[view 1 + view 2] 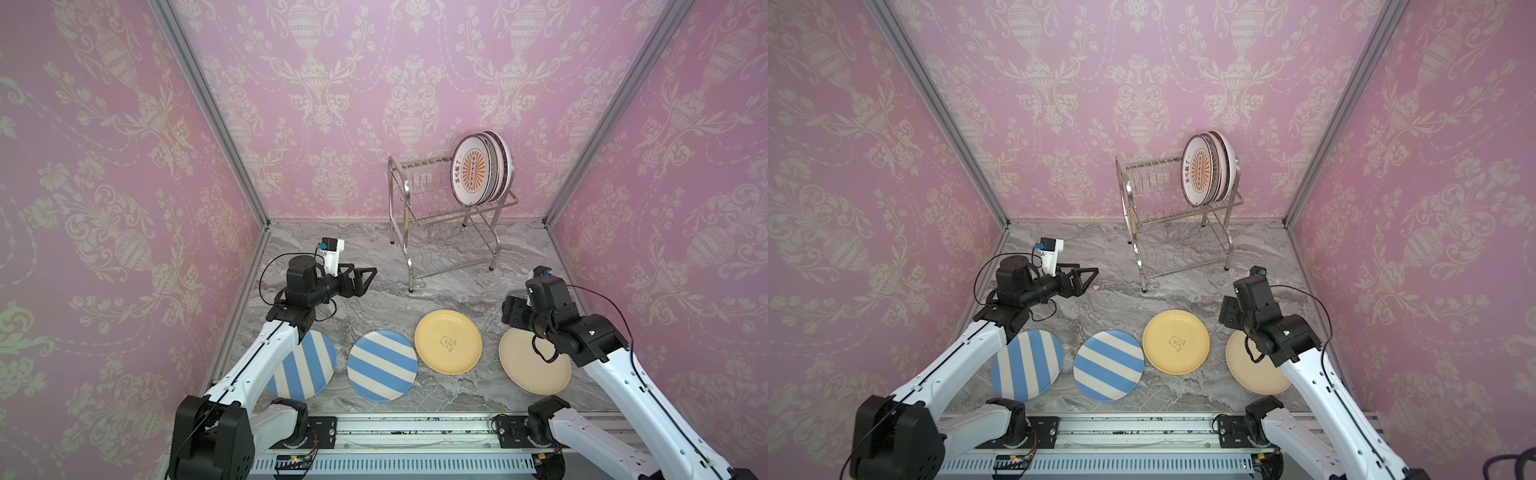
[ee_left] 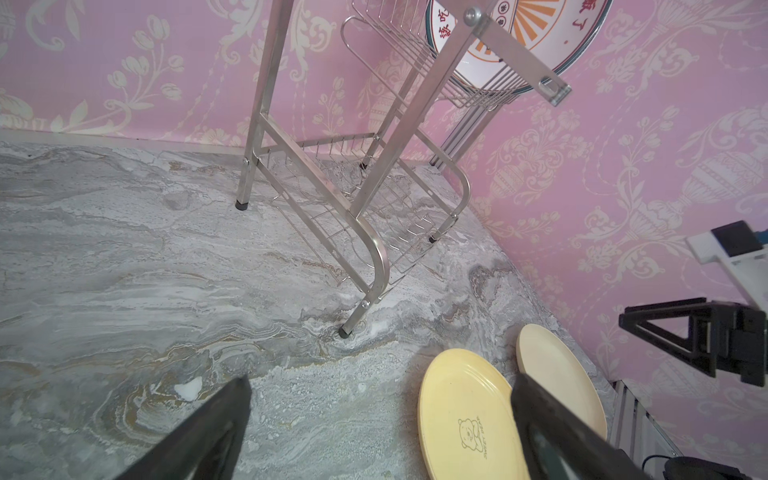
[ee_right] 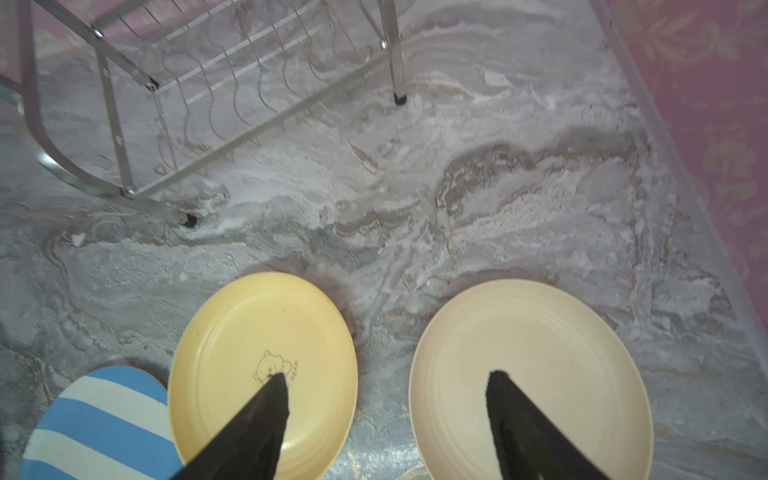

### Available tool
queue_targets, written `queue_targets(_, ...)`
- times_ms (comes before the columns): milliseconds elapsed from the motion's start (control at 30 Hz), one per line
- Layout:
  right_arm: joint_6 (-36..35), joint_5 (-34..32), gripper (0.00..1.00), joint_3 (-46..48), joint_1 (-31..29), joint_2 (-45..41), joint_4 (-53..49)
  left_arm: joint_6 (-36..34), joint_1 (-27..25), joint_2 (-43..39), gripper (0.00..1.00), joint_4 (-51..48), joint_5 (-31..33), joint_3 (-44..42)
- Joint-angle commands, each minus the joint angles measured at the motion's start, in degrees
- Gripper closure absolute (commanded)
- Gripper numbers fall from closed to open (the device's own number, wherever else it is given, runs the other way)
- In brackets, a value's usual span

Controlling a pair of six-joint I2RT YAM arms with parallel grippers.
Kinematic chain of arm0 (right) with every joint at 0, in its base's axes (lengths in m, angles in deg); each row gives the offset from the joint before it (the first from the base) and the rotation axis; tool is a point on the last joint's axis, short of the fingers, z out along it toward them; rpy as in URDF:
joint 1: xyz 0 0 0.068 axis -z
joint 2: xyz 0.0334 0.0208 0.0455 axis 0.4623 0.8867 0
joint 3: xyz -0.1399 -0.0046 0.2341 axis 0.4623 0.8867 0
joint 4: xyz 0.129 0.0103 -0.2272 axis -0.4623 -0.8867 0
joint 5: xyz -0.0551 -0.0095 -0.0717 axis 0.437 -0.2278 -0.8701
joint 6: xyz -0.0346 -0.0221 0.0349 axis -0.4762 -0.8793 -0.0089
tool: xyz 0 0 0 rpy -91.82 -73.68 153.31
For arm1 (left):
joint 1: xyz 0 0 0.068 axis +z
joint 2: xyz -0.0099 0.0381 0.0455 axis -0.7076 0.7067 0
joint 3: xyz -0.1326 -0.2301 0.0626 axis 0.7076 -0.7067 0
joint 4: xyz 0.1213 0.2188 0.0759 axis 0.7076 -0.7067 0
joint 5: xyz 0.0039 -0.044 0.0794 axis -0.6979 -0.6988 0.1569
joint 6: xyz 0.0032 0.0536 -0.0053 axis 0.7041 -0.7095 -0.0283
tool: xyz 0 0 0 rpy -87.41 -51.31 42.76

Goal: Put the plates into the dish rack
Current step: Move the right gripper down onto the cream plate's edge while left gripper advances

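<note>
- The dish rack [image 1: 468, 213] stands at the back of the table [image 1: 374, 307], close to the rear wall.
- Its upper shelf holds a sunburst plate [image 1: 471, 172] on edge at the right end, with more plates [image 1: 502, 164] packed close behind it. I cannot count those.
- The lower shelf holds no plates.
- 4 plates lie flat in a row along the front of the table: a striped plate [image 1: 313, 365] partly under the left arm, a second striped plate [image 1: 382, 365], a yellow plate [image 1: 448, 341] with a small bear drawing, and a beige plate [image 1: 523, 370] partly under the right arm.
- The right claw [image 3: 386, 376] is released, with its fingers spread wide and nothing between them.
- In the right wrist view, 1 finger shows over the yellow plate and the other over the beige plate, with bare table between them.
- The left claw [image 2: 380, 390] is also released and empty. It hangs over bare table, left of the rack's front foot and behind the striped plates, well apart from them.
</note>
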Motion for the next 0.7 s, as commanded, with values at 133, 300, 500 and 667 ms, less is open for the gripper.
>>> queue_targets(133,14.8,3.4,0.22,10.6,0.0,-3.3,2.5,1.2,-3.1,0.1,0.01,5.5,-3.6,-3.5)
queue_targets(300,16.3,3.7,0.20,14.6,0.8,-0.3,5.6,0.6,-6.8,1.7,0.01,7.4,-3.8,-5.8)
queue_targets(500,15.4,4.0,0.20,17.9,3.6,0.5,11.3,-1.9,-11.7,3.8,0.01,6.3,-2.2,-5.6)
queue_targets(667,13.5,4.7,0.18,18.9,5.6,2.2,12.9,-1.8,-15.1,7.1,0.01,6.7,-1.2,-4.7)
